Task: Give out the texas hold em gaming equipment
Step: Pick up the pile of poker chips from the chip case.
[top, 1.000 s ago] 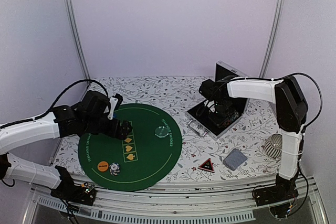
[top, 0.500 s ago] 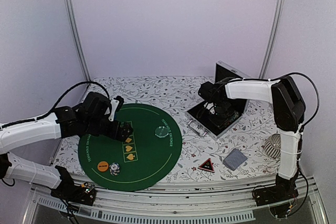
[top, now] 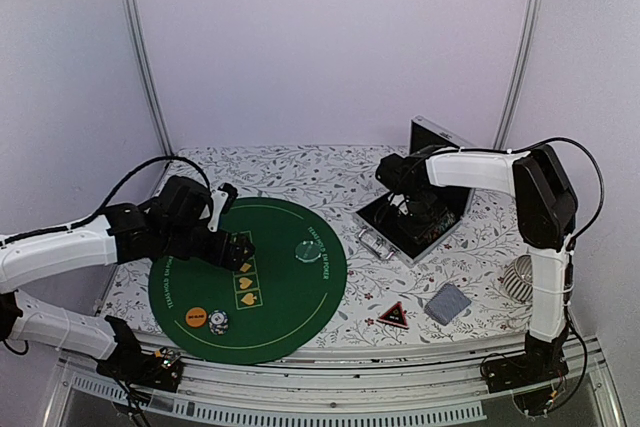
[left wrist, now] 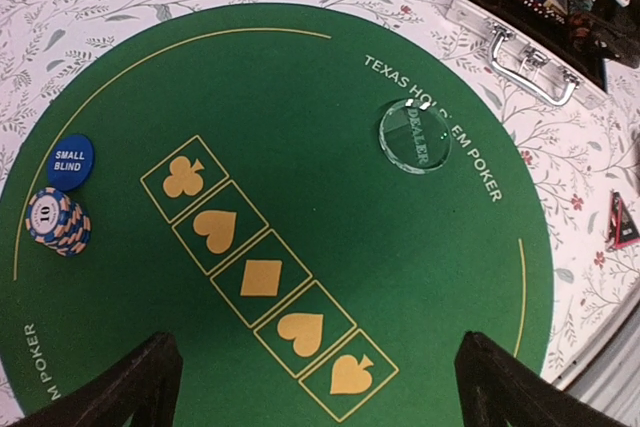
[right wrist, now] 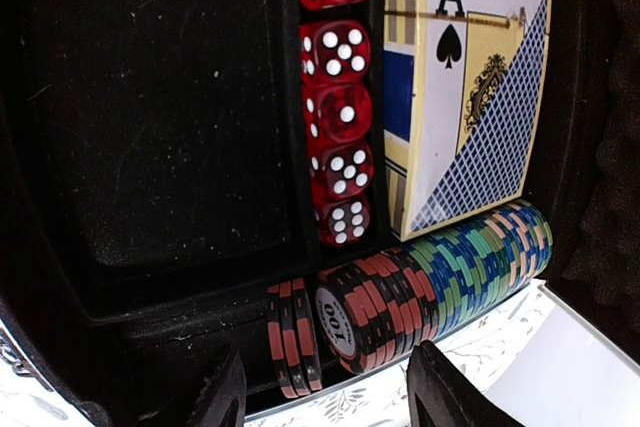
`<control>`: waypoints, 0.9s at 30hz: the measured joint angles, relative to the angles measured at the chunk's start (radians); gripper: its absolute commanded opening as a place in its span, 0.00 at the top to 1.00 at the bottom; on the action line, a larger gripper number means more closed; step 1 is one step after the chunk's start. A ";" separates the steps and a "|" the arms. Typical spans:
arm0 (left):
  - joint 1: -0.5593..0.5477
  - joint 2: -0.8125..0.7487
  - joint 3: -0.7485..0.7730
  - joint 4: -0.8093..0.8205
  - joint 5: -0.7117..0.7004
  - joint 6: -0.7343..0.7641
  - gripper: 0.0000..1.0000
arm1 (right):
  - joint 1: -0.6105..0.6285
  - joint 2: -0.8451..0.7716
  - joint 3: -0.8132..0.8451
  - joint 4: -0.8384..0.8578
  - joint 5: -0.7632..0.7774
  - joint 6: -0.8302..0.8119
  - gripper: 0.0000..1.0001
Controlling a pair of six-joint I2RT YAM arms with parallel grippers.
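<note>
Red, black and green striped poker chips (right wrist: pixel 430 287) lay in the open black-lined case (right wrist: pixel 150 97) under the right gripper (right wrist: pixel 325 392), jaws parted, empty. Pinching some for the green felt mat (left wrist: pixel 300 97) beneath the wide-open left gripper (left wrist: pixel 320 387) seemed next.

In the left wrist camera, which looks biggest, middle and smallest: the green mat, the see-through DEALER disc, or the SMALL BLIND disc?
1. round green felt poker mat, by far the biggest
2. clear round DEALER disc
3. round SMALL BLIND disc, which looks a little smaller
</note>
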 measured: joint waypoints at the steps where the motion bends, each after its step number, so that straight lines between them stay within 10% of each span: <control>1: 0.000 0.000 -0.002 0.001 0.001 0.000 0.02 | 0.000 0.000 0.000 0.003 0.000 -0.001 0.42; 27: 0.000 0.004 -0.018 0.012 0.002 0.008 0.02 | 0.013 0.002 -0.020 0.019 -0.013 0.014 0.53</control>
